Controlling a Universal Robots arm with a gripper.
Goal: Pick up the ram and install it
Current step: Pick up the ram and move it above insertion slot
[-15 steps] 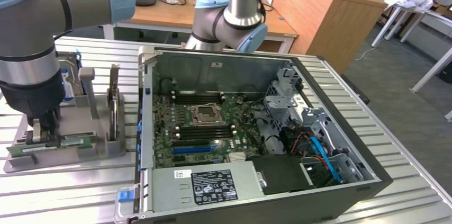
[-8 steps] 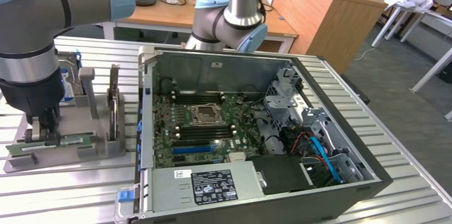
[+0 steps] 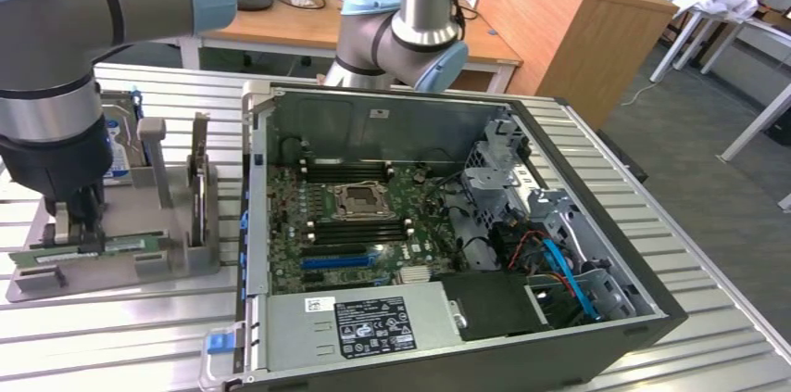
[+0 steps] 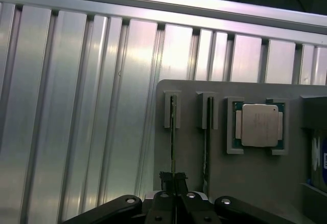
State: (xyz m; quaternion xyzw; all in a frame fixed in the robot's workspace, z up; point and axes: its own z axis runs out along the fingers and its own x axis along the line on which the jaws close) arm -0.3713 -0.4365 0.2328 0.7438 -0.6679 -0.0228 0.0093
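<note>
The robot's black jaws are pinched almost shut on the top edge of the ram [image 4: 173, 142], a long, thin green circuit-board stick. The ram hangs on its edge from the jaws, just above the little grey clips of the flat grey plastic holder [image 4: 245, 183].

A second green stick [image 4: 206, 142] just like it stands in the holder, right beside the held one. The small square silver chip [image 4: 259, 126] sits in its own pocket of the holder, on the far side of that second stick. The boxy silver drive with the blue and white label [image 3: 119, 158] stands at the back of the holder. The big open black computer box [image 3: 370, 128] is next to the holder on the ribbed metal surface [image 4: 76, 106].

What could go wrong, I think:
- The stick is very thin, so it could slip or tip in the jaws.
- Its ends could catch in the clips, and then the whole holder could get dragged along.
- The jaws are close to the second stick and could bump it.
</note>
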